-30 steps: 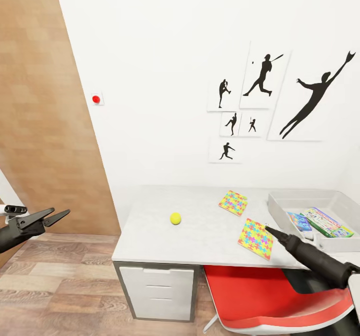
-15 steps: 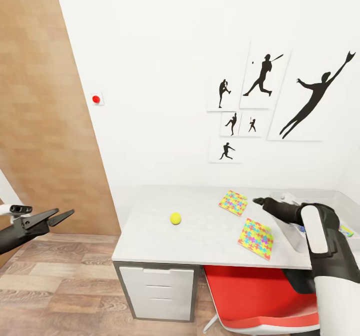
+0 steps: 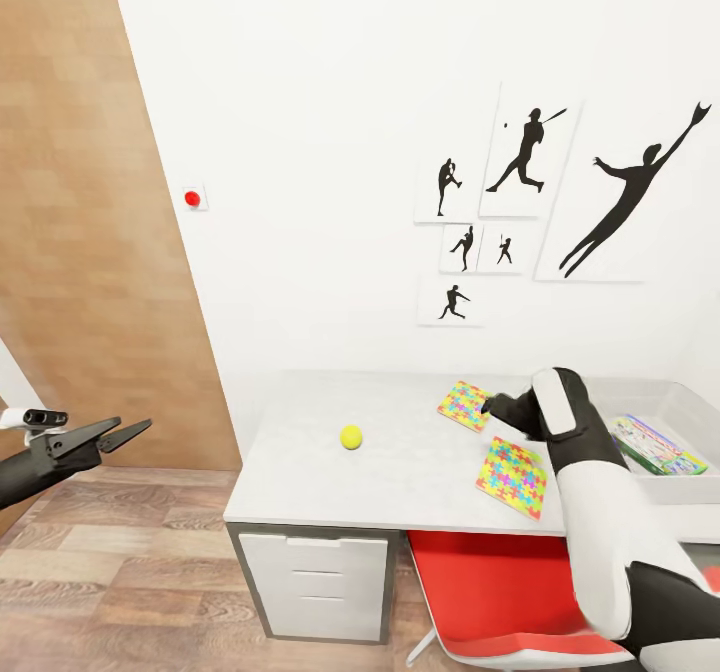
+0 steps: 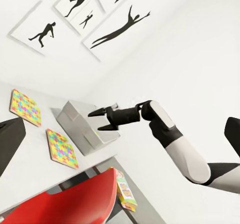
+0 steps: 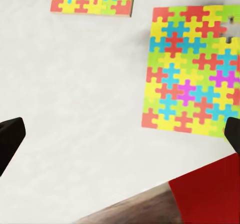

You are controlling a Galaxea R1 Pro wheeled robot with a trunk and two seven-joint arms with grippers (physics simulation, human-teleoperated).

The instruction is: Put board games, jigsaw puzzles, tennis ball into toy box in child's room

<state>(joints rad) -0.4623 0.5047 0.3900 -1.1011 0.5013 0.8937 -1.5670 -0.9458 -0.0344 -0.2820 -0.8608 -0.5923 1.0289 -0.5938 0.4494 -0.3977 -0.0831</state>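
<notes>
two jigsaw puzzles (image 3: 466,405) (image 3: 512,476) (no lettering)

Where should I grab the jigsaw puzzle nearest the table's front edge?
A judgement: take the near jigsaw puzzle by its front edge, which stops just short of the table rim above the red chair. It is a thin board lying flat, so a top pinch finds little to hold. Slide it out past the rim first, then bring the right gripper from the front, one finger over, one under.

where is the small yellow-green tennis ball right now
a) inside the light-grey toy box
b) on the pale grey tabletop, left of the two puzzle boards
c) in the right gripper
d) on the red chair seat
b, the small yellow-green tennis ball sits alone on the pale grey tabletop, left of both multicoloured puzzle boards, untouched by either gripper.
</notes>
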